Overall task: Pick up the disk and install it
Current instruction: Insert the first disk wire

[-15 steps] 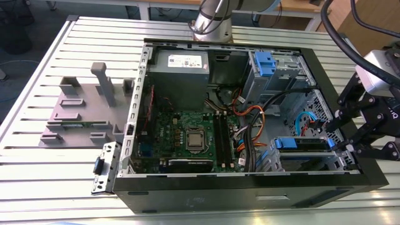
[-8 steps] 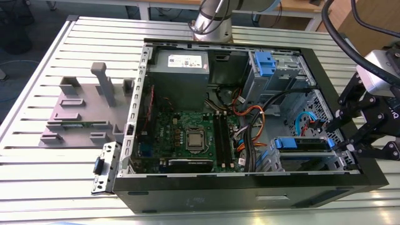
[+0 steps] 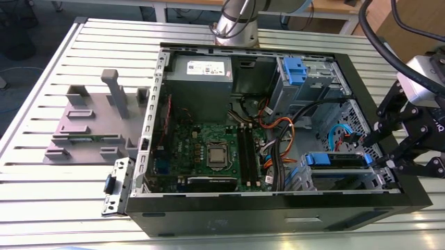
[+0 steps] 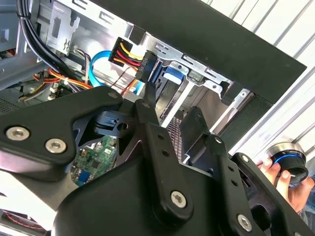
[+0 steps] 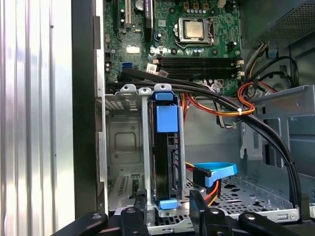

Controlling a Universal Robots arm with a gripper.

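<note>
The disk (image 3: 336, 159), in its blue bracket, sits on edge in the lower drive cage at the front corner of the open computer case (image 3: 278, 208), on the exterior view's right. In the first wrist view the disk (image 5: 166, 147) stands upright between the cage's metal rails, its blue tab lying between my two fingers (image 5: 197, 202). My gripper (image 3: 381, 154) hovers at the case's edge beside the cage. It is open, and its fingers straddle the disk's end without touching it. The second wrist view looks past the black linkage to the disk's blue bracket (image 4: 173, 73).
A bundle of orange, yellow and black cables (image 5: 231, 105) and a blue data cable (image 5: 216, 173) run beside the cage. A blue latch (image 3: 295, 70) sits on the upper cage, near the grey power-supply box (image 3: 201, 67). A grey stand (image 3: 97, 120) occupies the table's left. A hand (image 4: 275, 172) holds a round device.
</note>
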